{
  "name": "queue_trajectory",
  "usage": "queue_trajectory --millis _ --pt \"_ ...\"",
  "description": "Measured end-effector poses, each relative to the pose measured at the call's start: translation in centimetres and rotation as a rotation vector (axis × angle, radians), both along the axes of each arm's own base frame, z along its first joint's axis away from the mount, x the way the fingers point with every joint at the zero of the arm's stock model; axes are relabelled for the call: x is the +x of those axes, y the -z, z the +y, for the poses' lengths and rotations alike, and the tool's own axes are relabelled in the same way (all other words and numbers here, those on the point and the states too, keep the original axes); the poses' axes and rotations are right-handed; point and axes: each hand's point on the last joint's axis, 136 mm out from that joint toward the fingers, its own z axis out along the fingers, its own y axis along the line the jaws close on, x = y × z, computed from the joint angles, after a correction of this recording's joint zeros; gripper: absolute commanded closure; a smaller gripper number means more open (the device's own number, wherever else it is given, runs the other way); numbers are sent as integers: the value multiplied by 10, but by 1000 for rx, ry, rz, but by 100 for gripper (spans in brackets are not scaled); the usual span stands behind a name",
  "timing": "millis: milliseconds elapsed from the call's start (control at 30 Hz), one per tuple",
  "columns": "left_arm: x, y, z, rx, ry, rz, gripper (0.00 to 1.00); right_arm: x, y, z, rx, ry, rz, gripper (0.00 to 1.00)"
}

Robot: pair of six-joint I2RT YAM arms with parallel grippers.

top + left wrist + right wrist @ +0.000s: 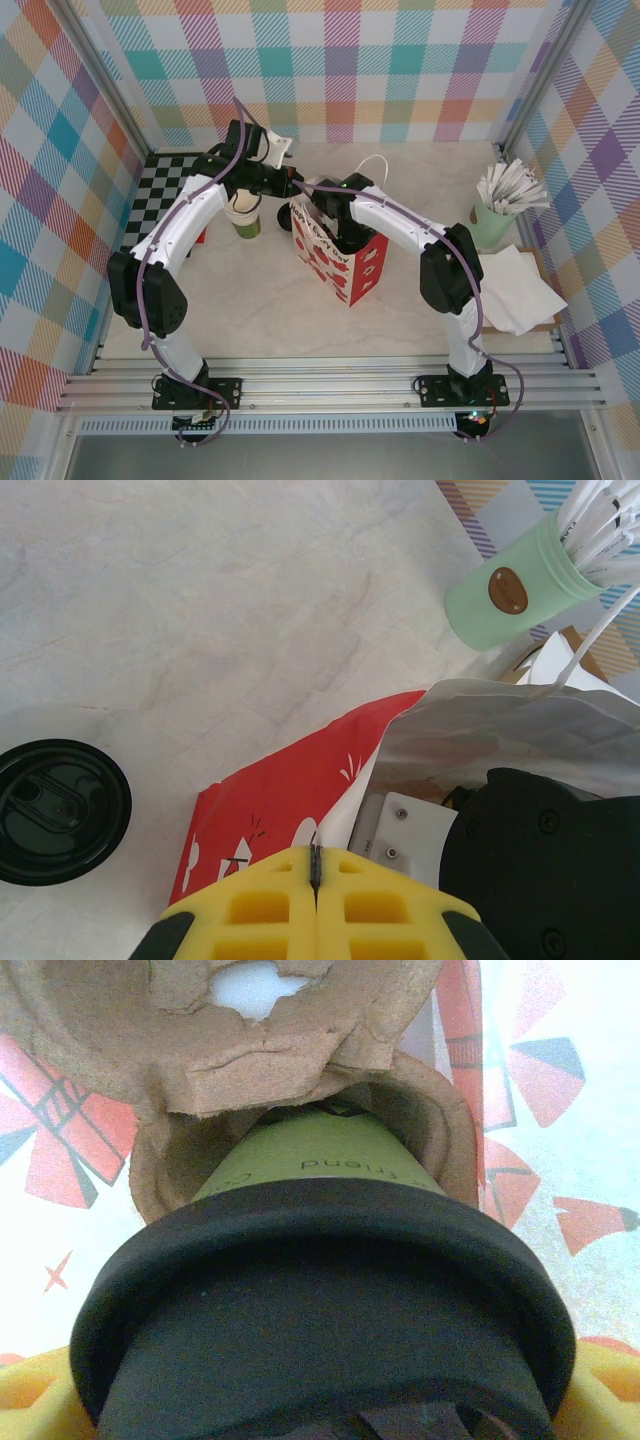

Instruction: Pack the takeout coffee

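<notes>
The takeout coffee (320,1290), with its black lid and green band, sits low inside the red-and-white paper bag (345,262), in a pocket of a brown pulp carrier (90,1040). My right gripper (336,226) reaches down into the bag, and its yellow fingers (30,1405) are shut on the coffee at either side of the lid. My left gripper (316,858) is shut on the bag's top rim (372,770) and holds the mouth apart. In the top view the left gripper (297,192) stands at the bag's far left corner.
A lidless stack of cream-and-green cups (243,212) stands left of the bag. A separate round black lid (55,810) rests on the table by the bag. A mint cup of white sticks (497,215) and white napkins (520,290) are at the right. Plaid walls enclose the table.
</notes>
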Motion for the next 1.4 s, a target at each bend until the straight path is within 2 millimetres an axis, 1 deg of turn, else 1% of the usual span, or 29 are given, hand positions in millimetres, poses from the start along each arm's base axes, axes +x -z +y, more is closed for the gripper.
queue_trajectory --millis 1000,1400 --pt "0 0 0 0 0 0 100 -1 1 -1 -1 -2 1 72" --pt "-1 0 -1 -6 5 2 100 0 1 -1 17 -1 -24 73"
